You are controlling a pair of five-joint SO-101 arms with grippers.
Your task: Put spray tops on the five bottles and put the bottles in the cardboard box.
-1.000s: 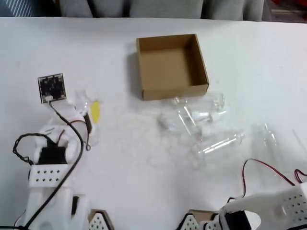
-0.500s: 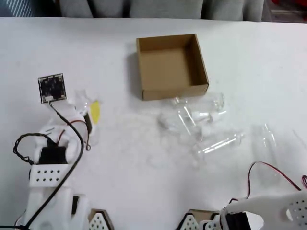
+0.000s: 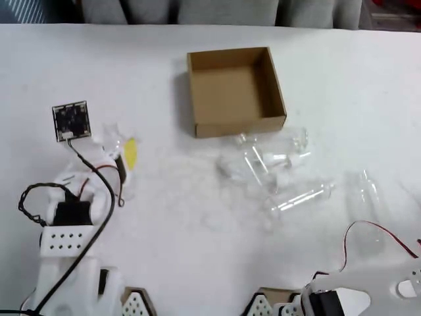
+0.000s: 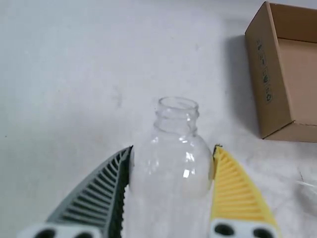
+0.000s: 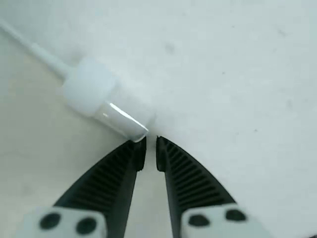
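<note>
Bottle, uncapped, gripped across its body by my left gripper, well left of box. Right gripper nearly closed on nothing, tips beside a spray top. Other bottles lie just before box. Box empty; everything left, I judge.

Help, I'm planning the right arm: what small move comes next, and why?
Probably open the right end effector and ease around the spray top: it sits nearly closed just short of it, while the bottle in the left end effector lacks one.
</note>
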